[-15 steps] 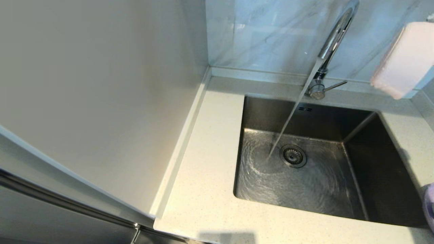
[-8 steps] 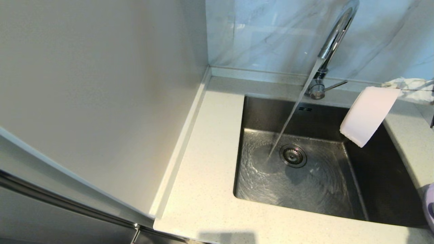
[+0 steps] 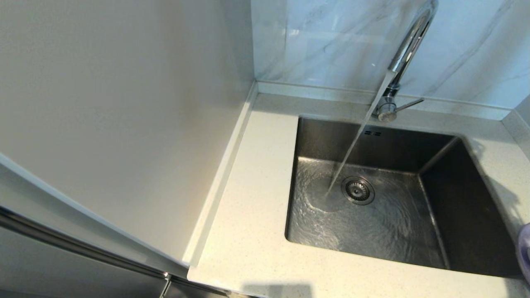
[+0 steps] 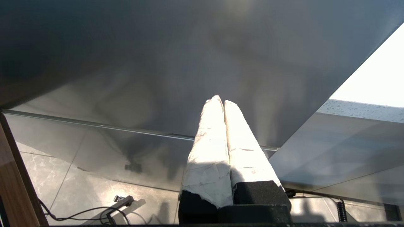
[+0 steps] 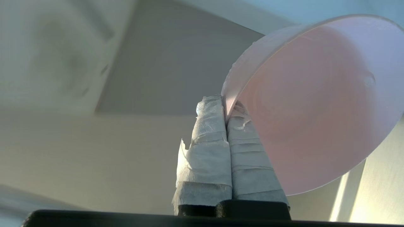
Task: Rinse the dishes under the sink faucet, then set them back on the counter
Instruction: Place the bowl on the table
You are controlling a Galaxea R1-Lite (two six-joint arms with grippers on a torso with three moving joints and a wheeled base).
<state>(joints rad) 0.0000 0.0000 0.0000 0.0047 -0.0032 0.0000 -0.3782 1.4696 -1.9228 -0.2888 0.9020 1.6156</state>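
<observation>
Water streams from the chrome faucet (image 3: 408, 45) into the steel sink (image 3: 372, 223), landing just left of the drain strainer (image 3: 358, 190). The pale pink bowl (image 5: 315, 107) shows only in the right wrist view, tilted on edge, with my right gripper (image 5: 225, 105) shut on its rim. In the head view neither the bowl nor the right arm appears. A sliver of the lavender plate (image 3: 525, 252) sits at the far right edge on the counter (image 3: 248, 231). The spoon is out of view. My left gripper (image 4: 220, 101) is shut and empty, parked low beside a cabinet front.
A tall pale side panel (image 3: 124, 124) rises left of the counter. The marbled wall panel (image 3: 331, 41) stands behind the faucet, whose thin lever (image 3: 410, 104) points right. Floor tiles and a cable (image 4: 85, 211) show below the left gripper.
The pink bowl moved from the upper right down over the sink's right side, then left the head view to the right. Water keeps running.
</observation>
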